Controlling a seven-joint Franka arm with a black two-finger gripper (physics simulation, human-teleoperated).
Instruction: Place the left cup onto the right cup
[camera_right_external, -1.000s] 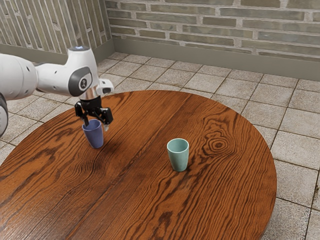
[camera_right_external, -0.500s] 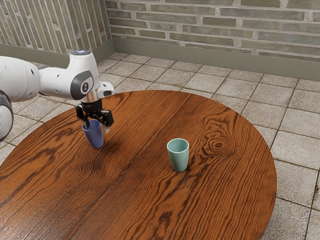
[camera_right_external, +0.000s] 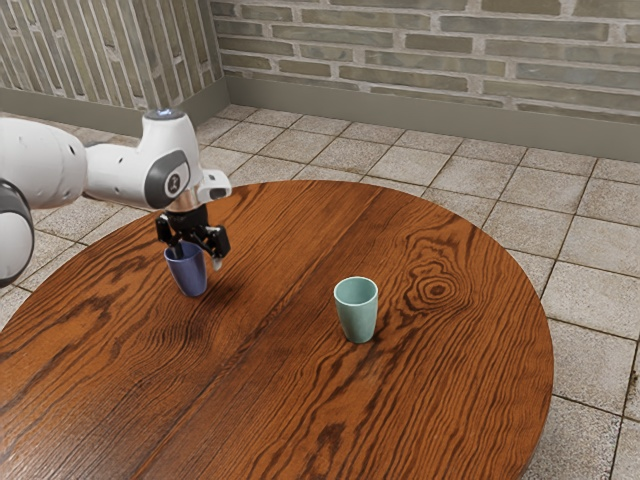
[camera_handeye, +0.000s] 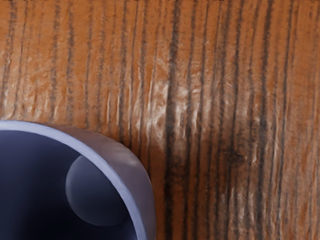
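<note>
Exterior view. Down low with the end effector (camera_right_external: 191, 252), released, fingers spread to either side of the rim of the blue cup (camera_right_external: 188, 274) directly beneath; no clamping to be seen yet. Standing upright on the worktop (camera_right_external: 300, 400), mouth up, open to a grip from above. Well apart from the end effector, toward the exterior view's right: the green cup (camera_right_external: 356, 308), upright, mouth up, with nothing in or on it. Probably left so as the base for the stack.

Wrist view. Just under the hand, the blue cup (camera_handeye: 126, 172) again: pale rim curving close by, dark inside, round bottom in sight, so looked into from nearly straight above. Beyond the rim, bare grain of the worktop (camera_handeye: 225, 100). Off-centre framing likely down to the camera's seat beside the end effector, in keeping with a straddle across the rim.

Judged step: closing on the blue cup ahead of a lift. Not yet done: grasp, carry across, set-down onto the green cup. Worth watching the cup: risk of tipping or sliding under a squeeze on the wall.
</note>
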